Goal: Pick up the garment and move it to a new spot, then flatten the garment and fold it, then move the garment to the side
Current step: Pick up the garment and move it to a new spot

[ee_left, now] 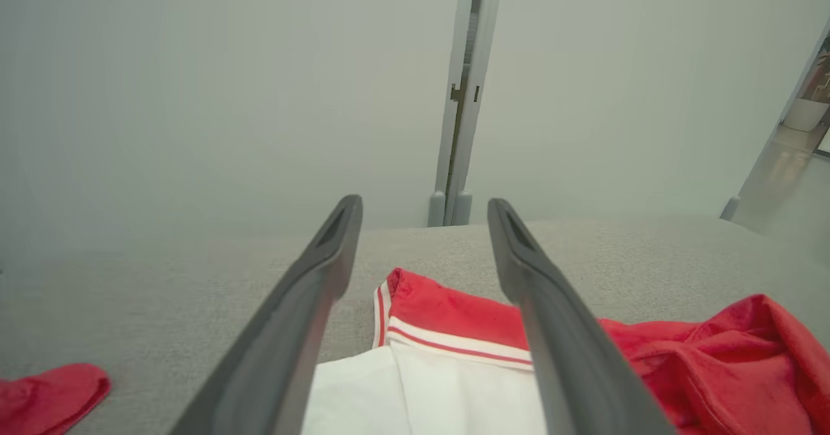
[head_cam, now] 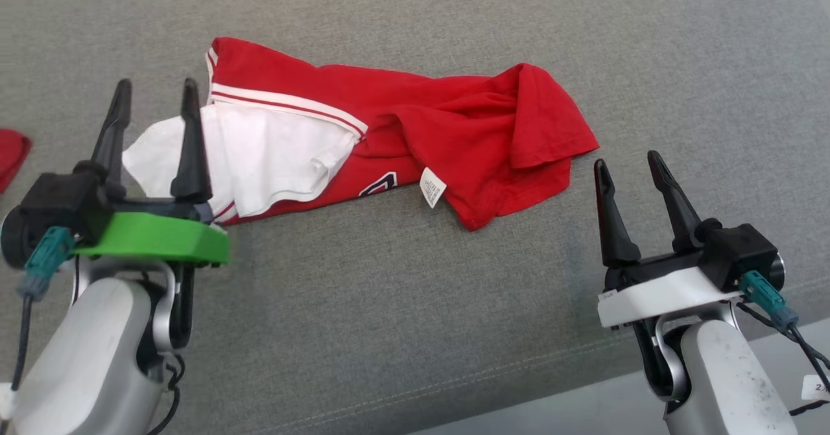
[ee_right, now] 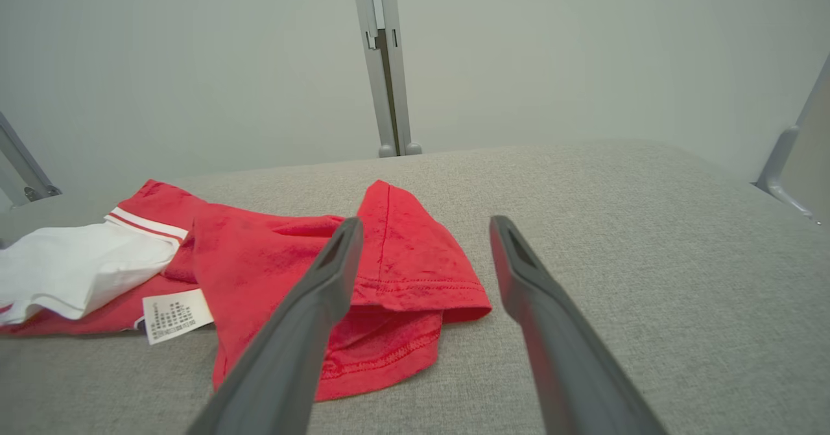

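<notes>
Mid-worktop (head_cam: 389, 305), the garment (head_cam: 454, 130) lies crumpled: red body bunched, white part flopped over it, label out. It's not flat and not folded, so I'd judge most of the task is left. Left gripper (head_cam: 155, 86) hovers at the white end, right gripper (head_cam: 628, 159) just off the red hem. Both sets of fingers are spread, holding nothing. Open room to the right and front; another red cloth (head_cam: 10, 156) crowds the far left.

At left edge, red cloth (head_cam: 10, 156) cut off. Text on label (head_cam: 432, 187) too small to read. Fingers of left gripper (head_cam: 156, 85) cover part of garment (head_cam: 454, 117); its print (head_cam: 379, 184) partly hidden at fold.
</notes>
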Tool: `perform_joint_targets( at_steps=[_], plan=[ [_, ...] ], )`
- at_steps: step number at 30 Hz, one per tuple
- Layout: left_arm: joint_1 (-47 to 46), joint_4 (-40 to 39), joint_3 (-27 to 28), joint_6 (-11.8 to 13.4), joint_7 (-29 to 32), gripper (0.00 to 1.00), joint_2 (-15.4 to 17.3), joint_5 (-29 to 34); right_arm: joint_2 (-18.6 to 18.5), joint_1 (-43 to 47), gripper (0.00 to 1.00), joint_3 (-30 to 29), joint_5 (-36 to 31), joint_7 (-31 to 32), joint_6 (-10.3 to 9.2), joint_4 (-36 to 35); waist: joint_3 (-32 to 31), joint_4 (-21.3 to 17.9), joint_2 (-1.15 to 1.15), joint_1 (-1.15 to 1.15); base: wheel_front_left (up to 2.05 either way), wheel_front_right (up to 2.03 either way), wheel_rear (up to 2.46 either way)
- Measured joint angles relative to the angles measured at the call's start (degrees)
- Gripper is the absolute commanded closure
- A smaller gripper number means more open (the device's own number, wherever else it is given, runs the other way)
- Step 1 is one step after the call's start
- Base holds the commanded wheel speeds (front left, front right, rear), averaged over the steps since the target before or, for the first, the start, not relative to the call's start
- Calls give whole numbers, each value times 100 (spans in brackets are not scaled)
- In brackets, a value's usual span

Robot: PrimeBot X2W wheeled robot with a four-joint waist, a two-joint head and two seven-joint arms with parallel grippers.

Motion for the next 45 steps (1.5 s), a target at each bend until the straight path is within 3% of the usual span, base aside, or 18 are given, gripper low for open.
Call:
perform_joint_targets(
  at_steps=[5,11,30,45],
  plan=[
    [704,-223,402,68,-52,0,237,-65,0,85,0,-30,-68,0,0,73,-237,195,0,0,0,0,0],
    [1474,-521,637,31,-70,0,253,2,-1,267,0,-101,-160,0,0,152,-553,374,0,0,0,0,0],
    [2844,-537,1116,-561,-78,0,-453,580,0,1150,0,-188,-199,0,0,156,-1528,733,0,0,0,0,0],
    [2914,-428,1177,-724,-77,0,-587,751,-1,1434,0,-234,-187,0,0,29,-1758,868,0,0,0,0,0]
  ],
)
